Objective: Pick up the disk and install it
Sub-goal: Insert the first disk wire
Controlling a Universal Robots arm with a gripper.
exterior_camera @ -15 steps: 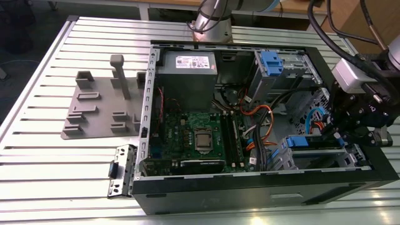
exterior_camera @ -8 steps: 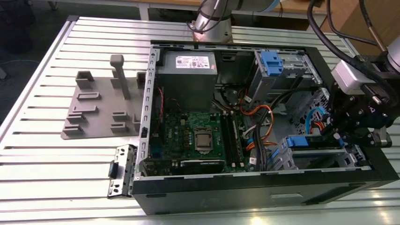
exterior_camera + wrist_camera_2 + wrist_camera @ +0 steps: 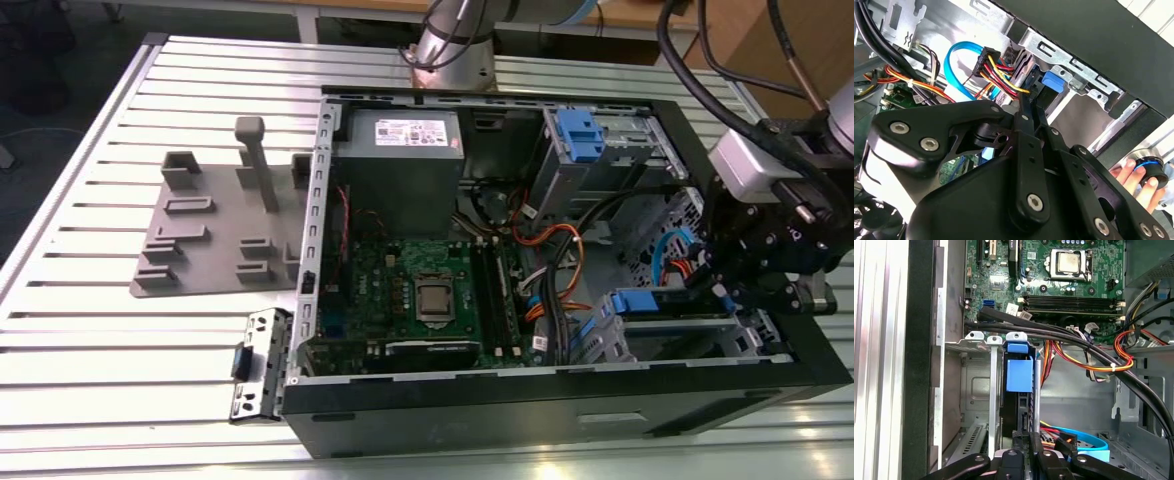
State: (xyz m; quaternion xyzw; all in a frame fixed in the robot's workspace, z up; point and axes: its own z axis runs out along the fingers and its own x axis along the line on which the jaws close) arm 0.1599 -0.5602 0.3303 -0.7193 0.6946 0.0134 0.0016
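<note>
1. Blue-railed and standing on edge, the disk [image 3: 1019, 390] is seen in the first wrist view seated in the drive cage [image 3: 971, 385] at the front corner of the open computer case [image 3: 561, 410] on the slatted bench [image 3: 107, 340].
2. The end effector [image 3: 1030, 450] is clenched on the disk's rear edge (thin fingers pinched close).
3. A straight push along the cage rails is judged best, with the coloured cables [image 3: 1089, 357] kept clear.
4. A hand [image 3: 1134, 175] is visible outside the case.

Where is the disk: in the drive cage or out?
In: the first wrist view shows the disk on edge between the drive cage walls. Fully seated: cannot tell.
</note>
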